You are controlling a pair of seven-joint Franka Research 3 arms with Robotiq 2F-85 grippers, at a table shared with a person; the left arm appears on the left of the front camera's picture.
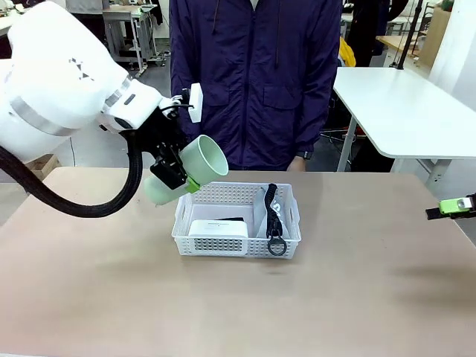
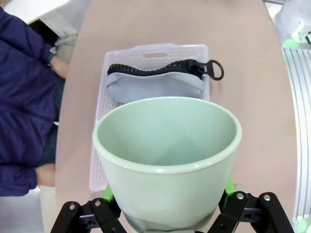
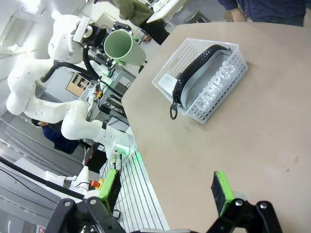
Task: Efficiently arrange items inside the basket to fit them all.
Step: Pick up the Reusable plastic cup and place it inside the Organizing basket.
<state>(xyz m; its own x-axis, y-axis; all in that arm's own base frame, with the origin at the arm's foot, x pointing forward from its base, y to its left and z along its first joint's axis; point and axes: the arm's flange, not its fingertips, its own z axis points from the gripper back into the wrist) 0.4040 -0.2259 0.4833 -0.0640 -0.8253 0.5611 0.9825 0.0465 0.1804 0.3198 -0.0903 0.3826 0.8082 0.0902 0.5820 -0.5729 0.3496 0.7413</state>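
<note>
My left gripper [image 1: 175, 175] is shut on the pale green cup [image 1: 199, 165], which hangs tilted in the air just above the basket's [image 1: 238, 246] left end, its mouth turned to the right. In the left wrist view the cup [image 2: 167, 155] sits between the fingers [image 2: 104, 211], over the basket [image 2: 155, 49]. Inside lie a white box [image 1: 218, 229] on the left and the grey pouch [image 1: 262, 216] with its black strap [image 1: 274, 219] on the right. My right gripper [image 1: 455, 206] hovers open and holds nothing at the table's far right, well away from the basket [image 3: 221, 90] and pouch [image 3: 216, 65].
A person in a dark blue jacket [image 1: 256, 82] stands at the far edge, right behind the basket. Bare tabletop [image 1: 238, 312] lies in front of and beside the basket. A white table [image 1: 405, 111] stands at the back right.
</note>
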